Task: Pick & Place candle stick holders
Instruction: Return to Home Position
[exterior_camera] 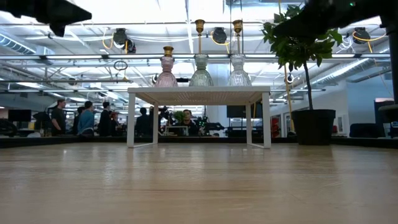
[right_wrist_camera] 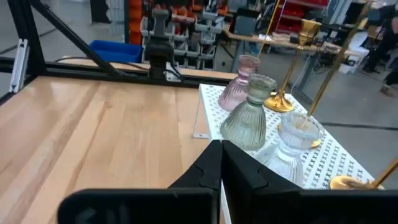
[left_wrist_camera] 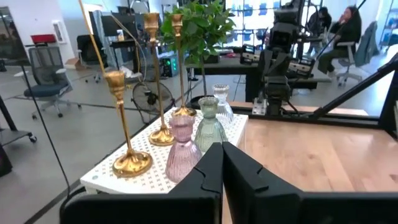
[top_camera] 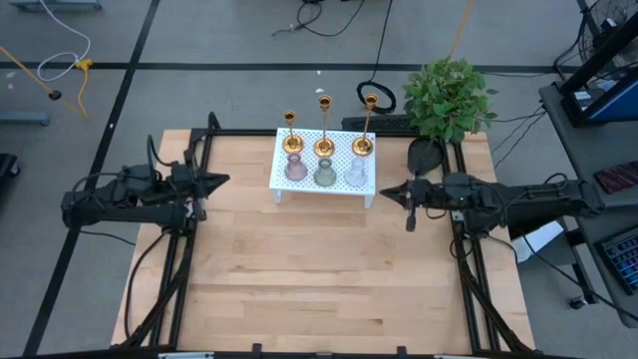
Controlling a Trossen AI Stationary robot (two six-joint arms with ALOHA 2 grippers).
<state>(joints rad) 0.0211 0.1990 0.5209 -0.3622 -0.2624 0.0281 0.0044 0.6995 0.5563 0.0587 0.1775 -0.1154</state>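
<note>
Three ribbed, bell-shaped glass candle holders [top_camera: 325,174], pink, green and clear, stand in a row on the white perforated shelf [top_camera: 309,152]. Three slim shiny brass candlesticks [top_camera: 323,146] stand behind them. The left gripper [top_camera: 221,180] and right gripper [top_camera: 387,191] flank the shelf, with their fingers pressed together and empty.

- 3 gold candlesticks [top_camera: 292,145] [top_camera: 324,148] [top_camera: 363,146]
- 3 ribbed glass holders [top_camera: 295,168] [top_camera: 325,174] [top_camera: 356,174]: 1 pink, 1 green, 1 clear
- 1 white perforated shelf [top_camera: 308,138]
- 1 potted plant [top_camera: 451,98]
- 1 wooden table [top_camera: 319,269]
- 2 dark robot arms: 1 left arm [top_camera: 130,194], 1 right arm [top_camera: 508,199]
- people [exterior_camera: 86,118] in the room behind: several, exact count unclear
</note>
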